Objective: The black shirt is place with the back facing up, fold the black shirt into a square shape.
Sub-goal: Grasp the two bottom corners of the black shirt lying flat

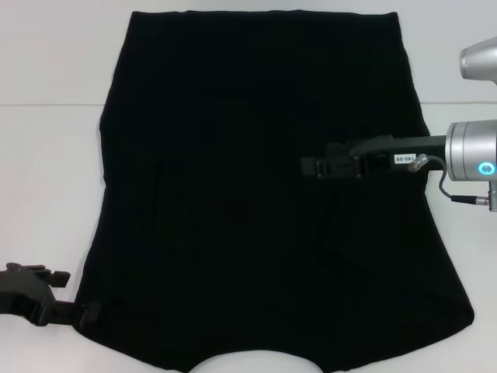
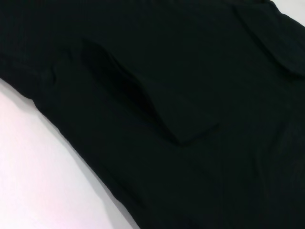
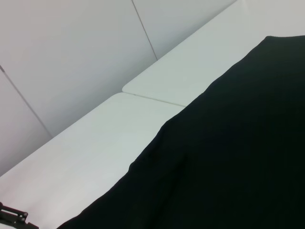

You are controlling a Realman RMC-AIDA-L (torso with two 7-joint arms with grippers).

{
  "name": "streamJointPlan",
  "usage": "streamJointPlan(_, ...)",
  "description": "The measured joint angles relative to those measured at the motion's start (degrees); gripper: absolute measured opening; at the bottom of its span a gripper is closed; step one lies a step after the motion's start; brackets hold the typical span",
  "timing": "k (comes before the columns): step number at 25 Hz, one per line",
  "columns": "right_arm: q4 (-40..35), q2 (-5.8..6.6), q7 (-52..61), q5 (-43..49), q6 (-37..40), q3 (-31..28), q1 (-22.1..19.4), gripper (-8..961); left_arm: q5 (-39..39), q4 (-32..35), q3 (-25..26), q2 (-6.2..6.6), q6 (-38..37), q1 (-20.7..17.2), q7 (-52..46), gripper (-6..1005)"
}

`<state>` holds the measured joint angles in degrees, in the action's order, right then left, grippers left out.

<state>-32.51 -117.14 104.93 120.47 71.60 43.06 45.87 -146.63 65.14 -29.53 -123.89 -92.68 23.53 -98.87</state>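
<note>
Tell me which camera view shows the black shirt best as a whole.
The head view: the black shirt lies spread on the white table, both side edges showing. The left wrist view shows only a close patch with a folded flap. The right wrist view shows only one slanting edge against the table.

head: high, looking down | wrists: close, oblique | shared: black shirt [image 1: 264, 194]

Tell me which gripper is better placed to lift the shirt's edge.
Probably the left gripper: it sits at the black shirt's near left edge. The right gripper hovers above the middle.
</note>
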Motion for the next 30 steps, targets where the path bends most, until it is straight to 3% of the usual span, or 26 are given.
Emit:
streamJointPlan(14,-0.01,0.44,0.06,-3.21,-0.42,0.00,-0.48,797,2.52,-4.47,0.48,-0.20,4.59,-0.25,9.75,827)
streamJointPlan(30,0.02,0.50,-0.40,-3.50,-0.78,-0.09,-0.64,795,2.06,-3.95,-0.02,-0.19,2.77,-0.76,10.60,746)
